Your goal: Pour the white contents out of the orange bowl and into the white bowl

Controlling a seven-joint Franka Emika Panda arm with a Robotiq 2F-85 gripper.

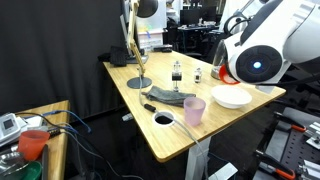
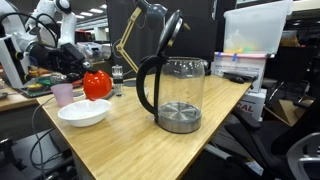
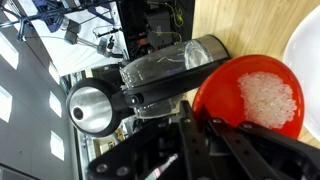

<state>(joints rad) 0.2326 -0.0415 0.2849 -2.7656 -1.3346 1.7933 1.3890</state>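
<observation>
End effector (image 3: 200, 124) is clamped tight on the rim of the small glossy red-orange bowl (image 3: 220, 95), which has a pile of white granules (image 3: 268, 97) inside. In an exterior view it's held up just over the wide plain white bowl (image 2: 85, 114) on the wooden table (image 2: 200, 150), with a translucent pink cup (image 2: 63, 94) right beside.

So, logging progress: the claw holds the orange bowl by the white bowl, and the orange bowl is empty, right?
Not empty: the wrist view shows white contents inside the orange bowl. The claw does hold it by the white bowl.
</observation>
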